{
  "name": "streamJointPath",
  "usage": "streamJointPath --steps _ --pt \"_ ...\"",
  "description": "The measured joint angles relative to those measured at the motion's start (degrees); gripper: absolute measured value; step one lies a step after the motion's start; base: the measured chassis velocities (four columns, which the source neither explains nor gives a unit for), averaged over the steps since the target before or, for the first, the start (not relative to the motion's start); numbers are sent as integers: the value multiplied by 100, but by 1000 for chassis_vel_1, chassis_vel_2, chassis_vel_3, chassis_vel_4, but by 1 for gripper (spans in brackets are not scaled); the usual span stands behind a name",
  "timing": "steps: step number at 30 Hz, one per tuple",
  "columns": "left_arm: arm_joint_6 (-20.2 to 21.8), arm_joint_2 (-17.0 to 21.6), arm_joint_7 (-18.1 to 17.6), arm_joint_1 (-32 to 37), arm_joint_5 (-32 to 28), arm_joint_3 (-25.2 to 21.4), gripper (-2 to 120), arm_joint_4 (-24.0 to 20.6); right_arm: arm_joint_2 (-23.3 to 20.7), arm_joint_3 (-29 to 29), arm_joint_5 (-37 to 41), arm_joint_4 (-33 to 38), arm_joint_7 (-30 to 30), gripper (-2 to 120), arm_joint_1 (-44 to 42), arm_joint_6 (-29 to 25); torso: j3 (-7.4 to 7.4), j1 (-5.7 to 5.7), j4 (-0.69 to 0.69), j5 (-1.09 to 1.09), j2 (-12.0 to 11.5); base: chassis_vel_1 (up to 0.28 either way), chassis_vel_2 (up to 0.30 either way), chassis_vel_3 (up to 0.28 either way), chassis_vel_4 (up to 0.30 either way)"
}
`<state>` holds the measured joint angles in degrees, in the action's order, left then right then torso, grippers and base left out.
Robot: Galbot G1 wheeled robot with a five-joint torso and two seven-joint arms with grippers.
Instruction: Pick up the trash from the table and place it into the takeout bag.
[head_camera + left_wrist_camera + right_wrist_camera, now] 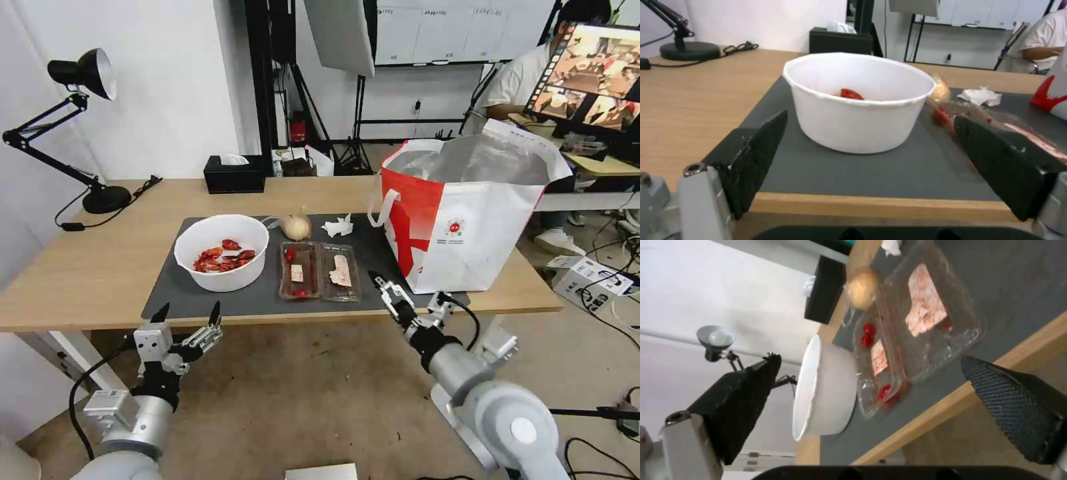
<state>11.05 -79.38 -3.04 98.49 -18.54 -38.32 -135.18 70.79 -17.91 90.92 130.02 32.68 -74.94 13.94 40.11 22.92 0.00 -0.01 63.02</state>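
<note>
1. Your left gripper (187, 315) hangs with fingers spread just off the table (80, 280) edge, facing the white bowl (221, 252); your right gripper (408, 291), also spread, faces the clear tray (320, 271) beside that bowl.
2. Judged best: close on the bowl's rim level, so shells stay in.
3. Count: one bowl, one tray, one tissue (339, 227) and one beige lump (296, 227) beyond the bowl, one takeout bag (467, 220) past the tray.
</note>
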Motion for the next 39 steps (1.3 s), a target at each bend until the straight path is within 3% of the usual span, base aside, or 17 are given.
streamJointPath --steps 13,21,39 --pt "85 -53 15 12 -232 -199 100 -68 490 599 72 -750 838 100 768 -79 0 0 0 0 0 0 0 0 0" --pt "85 -9 14 36 -235 -251 100 -37 837 738 -77 -1117 992 100 1079 -173 0 0 0 0 0 0 0 0 0" --pt "93 55 9 3 -298 -253 100 56 1170 866 -228 -1451 1262 100 1359 -177 0 0 0 1 0 0 0 0 0"
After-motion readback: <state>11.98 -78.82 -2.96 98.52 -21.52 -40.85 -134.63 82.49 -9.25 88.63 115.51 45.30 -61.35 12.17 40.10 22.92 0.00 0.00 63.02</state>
